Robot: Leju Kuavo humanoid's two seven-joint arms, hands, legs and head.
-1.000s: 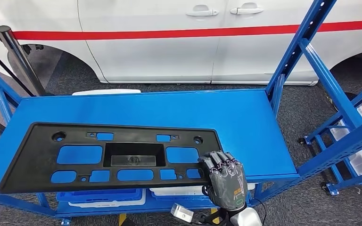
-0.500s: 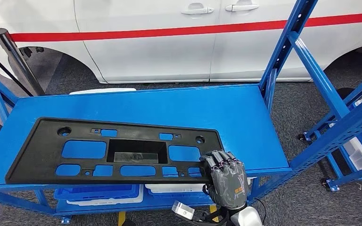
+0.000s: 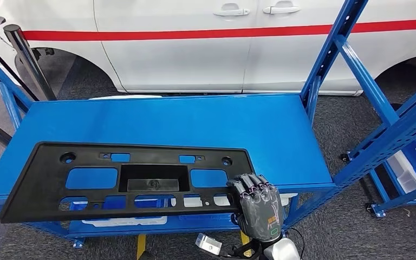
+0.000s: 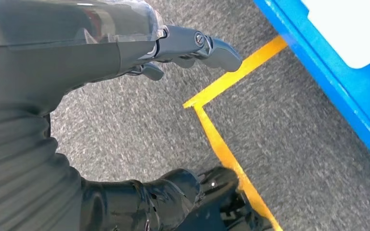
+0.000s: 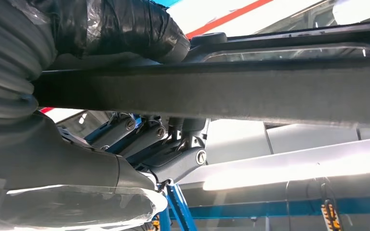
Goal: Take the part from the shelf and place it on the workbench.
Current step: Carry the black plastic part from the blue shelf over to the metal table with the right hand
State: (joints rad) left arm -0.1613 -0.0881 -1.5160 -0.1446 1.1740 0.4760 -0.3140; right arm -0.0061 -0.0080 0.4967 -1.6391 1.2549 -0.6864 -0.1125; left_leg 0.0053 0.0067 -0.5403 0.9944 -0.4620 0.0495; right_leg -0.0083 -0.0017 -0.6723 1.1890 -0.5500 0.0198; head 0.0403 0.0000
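Observation:
The part (image 3: 154, 154) is a long flat black plastic panel with several cut-outs and a recessed box in its middle. It is held lengthwise above the blue shelf top (image 3: 195, 124), its near edge overhanging the shelf's front. My right hand (image 3: 259, 208) grips the panel's near right corner, fingers curled over the top. In the right wrist view the panel's edge (image 5: 250, 91) runs as a dark bar between the thumb and the fingers (image 5: 173, 159). My left hand (image 4: 125, 43) hangs over the grey floor with its fingers (image 4: 207, 45) apart, holding nothing.
A white car (image 3: 195, 54) with a red stripe stands behind the shelf. Blue slanted uprights (image 3: 330, 54) rise at the shelf's right end, and a black post (image 3: 24, 59) at the far left. White bins (image 3: 411, 168) sit in a rack at right. Yellow floor tape (image 4: 221, 144) runs below.
The camera has shifted a little. The panel has stayed still in my right hand, but its near edge now hangs further past the shelf's front.

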